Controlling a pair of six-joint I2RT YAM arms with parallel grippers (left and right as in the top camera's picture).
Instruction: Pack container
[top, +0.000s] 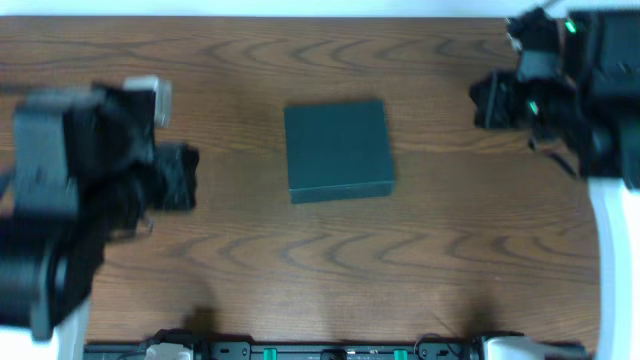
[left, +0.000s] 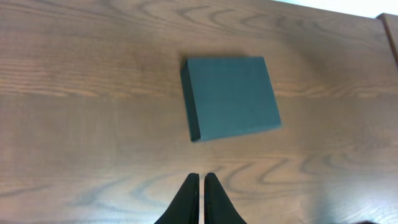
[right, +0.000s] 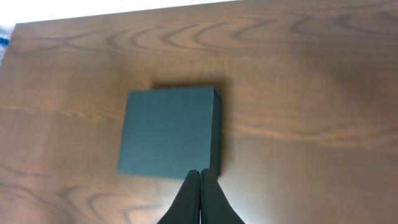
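The container (top: 338, 150) is a dark teal square box with its lid closed, lying flat in the middle of the wooden table. It also shows in the left wrist view (left: 230, 97) and the right wrist view (right: 169, 132). My left gripper (top: 180, 178) is shut and empty, held left of the box; its fingers (left: 201, 177) point toward it from a distance. My right gripper (top: 487, 100) is shut and empty, held to the right of the box and farther back; its fingertips (right: 200, 172) appear just in front of the box's near edge.
The wooden table (top: 450, 240) carries only the box. A black rail with fittings (top: 330, 350) runs along the front edge. The table's far edge meets a pale wall (right: 124, 9).
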